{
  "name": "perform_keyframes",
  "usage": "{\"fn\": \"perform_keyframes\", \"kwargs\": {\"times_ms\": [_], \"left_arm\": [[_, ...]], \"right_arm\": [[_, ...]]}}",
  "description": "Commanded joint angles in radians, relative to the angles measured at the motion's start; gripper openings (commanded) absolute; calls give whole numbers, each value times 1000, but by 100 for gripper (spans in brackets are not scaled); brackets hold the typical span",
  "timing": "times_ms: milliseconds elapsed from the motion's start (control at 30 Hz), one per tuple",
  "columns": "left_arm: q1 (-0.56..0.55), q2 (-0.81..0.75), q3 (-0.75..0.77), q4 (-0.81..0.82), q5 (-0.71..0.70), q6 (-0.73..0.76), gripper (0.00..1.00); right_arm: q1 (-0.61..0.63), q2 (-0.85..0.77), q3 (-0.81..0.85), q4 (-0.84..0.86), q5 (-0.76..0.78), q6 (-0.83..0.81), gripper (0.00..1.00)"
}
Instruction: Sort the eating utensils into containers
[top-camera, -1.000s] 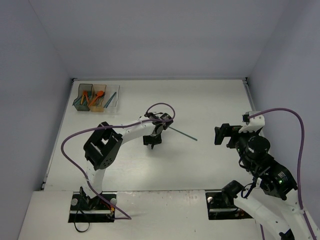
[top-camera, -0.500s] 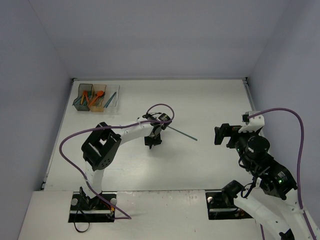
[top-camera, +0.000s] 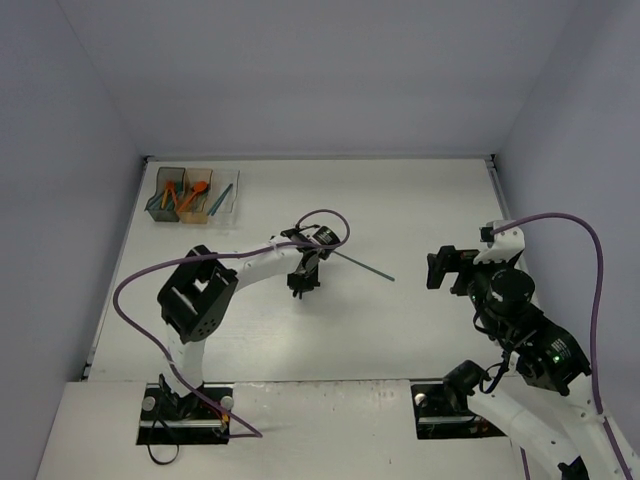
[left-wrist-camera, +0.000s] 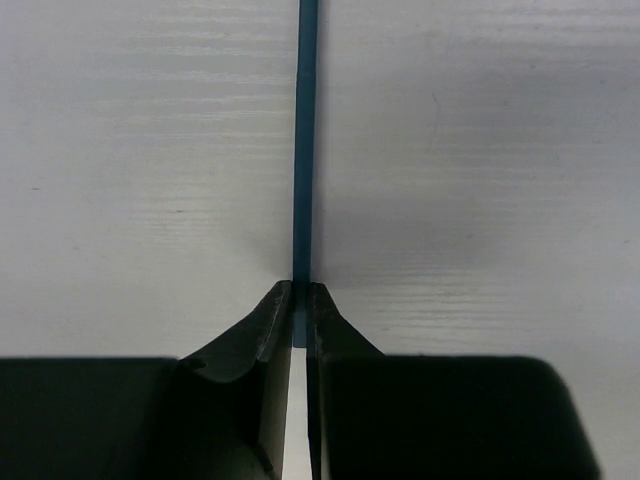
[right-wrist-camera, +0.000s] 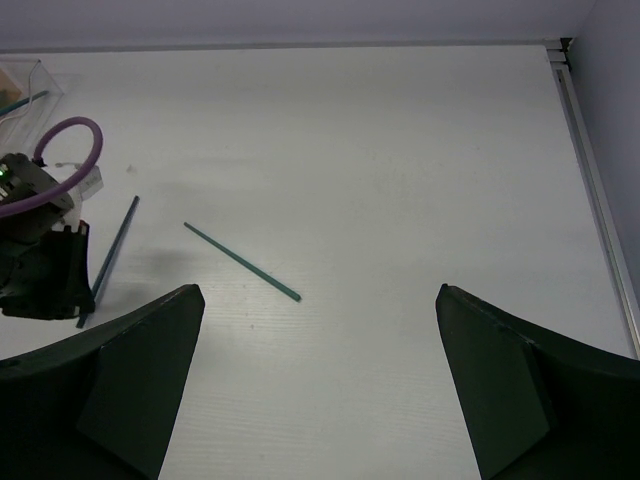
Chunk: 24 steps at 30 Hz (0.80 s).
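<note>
Left gripper (left-wrist-camera: 300, 312) pinched tight on end of teal stick (left-wrist-camera: 305, 150) - stick runs out over white table (top-camera: 420, 200), faint streaky grain up close. Second teal stick (right-wrist-camera: 242, 262) loose near that gripper, on side away from bins (top-camera: 195, 195). Bins well apart from it, in far corner under pale lavender walls (top-camera: 330, 70). Right gripper (right-wrist-camera: 318, 300) - fingers spread wide, holding nothing.
</note>
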<state>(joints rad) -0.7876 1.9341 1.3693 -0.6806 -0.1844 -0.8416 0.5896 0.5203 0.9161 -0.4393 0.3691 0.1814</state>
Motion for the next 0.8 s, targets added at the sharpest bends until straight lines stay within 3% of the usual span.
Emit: {"fn": "perform_keyframes", "kwargs": {"times_ms": [0,167,400,567,767], "left_arm": [[103,-187,47,-73,-51,197,0],[275,-249,144,-140,-31,436,0],[539,-142,373,-284,32,733,0],[634,8,542,-356,25,839,0],[662,134,698,-379,63,919,1]], "right_arm": [[-4,47,12,52,21,1,100],[-4,80,16,53,17,3,100],[-4,131,23,54,19,12,100],[-4,156,27,53,27,21,100],[-4,174,21,54,48,32,100]]}}
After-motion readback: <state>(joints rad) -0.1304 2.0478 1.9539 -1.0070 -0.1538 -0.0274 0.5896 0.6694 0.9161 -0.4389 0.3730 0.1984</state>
